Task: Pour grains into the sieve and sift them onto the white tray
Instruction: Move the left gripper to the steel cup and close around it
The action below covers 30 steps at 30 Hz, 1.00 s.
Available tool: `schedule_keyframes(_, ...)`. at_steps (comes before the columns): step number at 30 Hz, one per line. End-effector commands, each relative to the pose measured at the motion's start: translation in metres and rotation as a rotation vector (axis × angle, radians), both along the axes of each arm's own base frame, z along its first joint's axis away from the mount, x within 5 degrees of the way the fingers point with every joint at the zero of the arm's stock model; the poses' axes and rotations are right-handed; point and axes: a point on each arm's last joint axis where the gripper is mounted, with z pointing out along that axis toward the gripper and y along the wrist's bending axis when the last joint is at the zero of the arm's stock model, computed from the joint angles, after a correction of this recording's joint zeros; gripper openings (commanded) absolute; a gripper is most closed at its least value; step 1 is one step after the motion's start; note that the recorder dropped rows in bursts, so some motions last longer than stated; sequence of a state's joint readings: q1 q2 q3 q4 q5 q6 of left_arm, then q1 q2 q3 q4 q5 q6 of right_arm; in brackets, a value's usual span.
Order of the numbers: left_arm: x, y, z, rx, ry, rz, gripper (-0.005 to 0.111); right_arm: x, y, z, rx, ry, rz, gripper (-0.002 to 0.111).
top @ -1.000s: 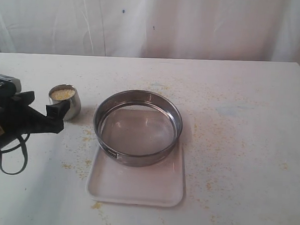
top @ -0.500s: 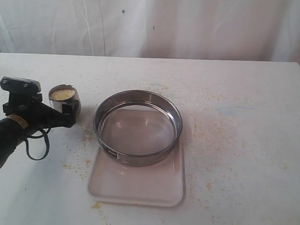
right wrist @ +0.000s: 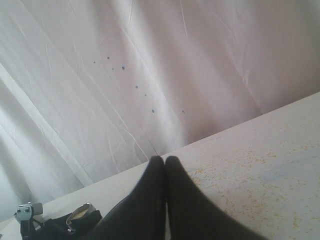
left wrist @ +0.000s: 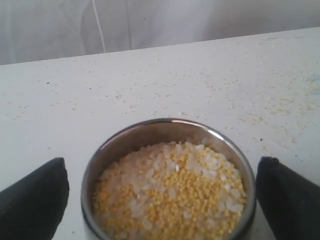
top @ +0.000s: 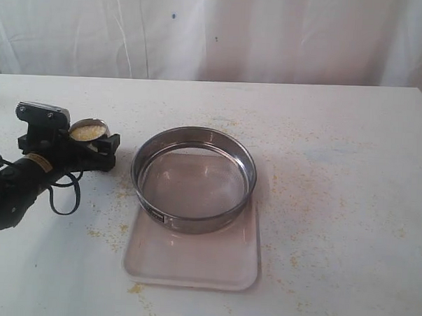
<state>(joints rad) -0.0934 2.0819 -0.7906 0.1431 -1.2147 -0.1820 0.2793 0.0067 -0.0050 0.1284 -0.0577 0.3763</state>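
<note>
The grains [left wrist: 170,195], yellow granules mixed with pale whitish ones, fill a small steel cup [top: 88,132] at the table's left. My left gripper [top: 92,143] is open, and its two black fingers [left wrist: 36,199] stand on either side of the cup with a gap to each wall. The sieve [top: 193,178], a wide steel ring with a mesh bottom, sits empty on the far end of the white tray [top: 192,269]. My right gripper [right wrist: 165,161] is shut on nothing and raised above the table; it does not show in the exterior view.
Yellowish specks are strewn over the white table [top: 335,205] around the tray and cup. A white cloth backdrop [top: 216,32] hangs behind the far table edge. The left arm's cable hangs in a loop behind the gripper.
My left gripper has moved right and forward from the table's left edge until its fingers stand around the cup. The cup, sieve and tray have not moved.
</note>
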Motion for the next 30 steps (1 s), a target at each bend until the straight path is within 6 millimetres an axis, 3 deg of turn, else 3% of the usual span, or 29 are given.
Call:
schedule_keyframes(1, 0.008, 0.000, -0.001, 0.011, -0.020, -0.001, 0.105, 0.000, 0.000, 0.000, 0.002, -0.012, -0.001, 0.000)
schedule_keyframes(9, 0.008, 0.000, -0.012, 0.014, 0.008, -0.002, 0.105, 0.000, 0.000, 0.000, 0.002, -0.012, -0.001, 0.000)
schedule_keyframes(30, 0.020, -0.001, -0.006, 0.002, -0.002, 0.002, 0.105, 0.000, 0.000, 0.000, 0.002, -0.012, -0.001, 0.000)
